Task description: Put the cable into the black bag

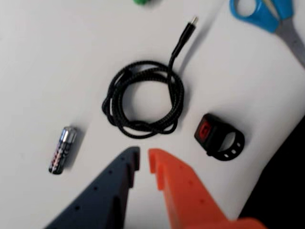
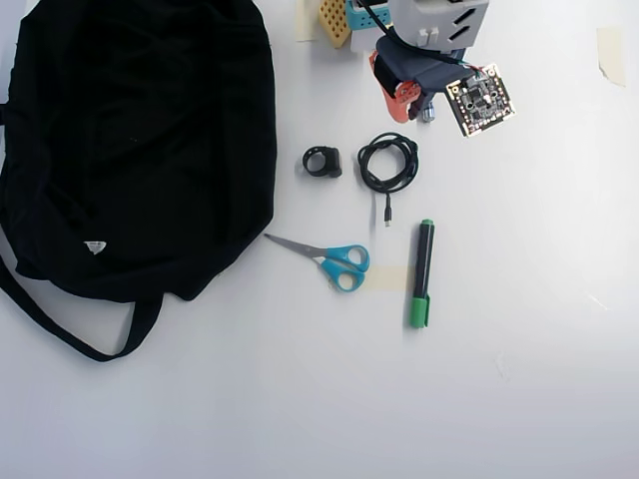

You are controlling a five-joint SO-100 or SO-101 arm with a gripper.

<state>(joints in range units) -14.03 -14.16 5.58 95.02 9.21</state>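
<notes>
In the overhead view the black bag [image 2: 130, 140] fills the upper left of the frame, lying flat on the white surface [image 2: 519, 379], with its strap looping toward the lower left and a small white tag near its lower edge; whether its mouth is open I cannot tell; to the right of it, near the centre, sits a small thick black ring [image 2: 321, 162], then just beside that the cable [image 2: 388, 164], a small round coil with its short tail and plug pointing down the frame; below these lie the blue-handled scissors [image 2: 331, 258] and, further right, a green marker [image 2: 422, 273]; the arm hangs at the top centre, above the coil. In the wrist view, going left to right, a battery [image 1: 62, 150] lies at the lower left, the coil [image 1: 144, 98] is in the middle, the ring [image 1: 219, 137] is at the right, and the gripper [image 1: 144, 159] enters from the bottom edge; its jaws stand only a narrow slit apart and hold nothing, short of the coil and not touching it. I judge the risks so: with so small an opening the tips may push the coil away instead of taking it; the loops may spring apart when lifted, so the tail drags; the ring lies near enough to be caught by mistake.
</notes>
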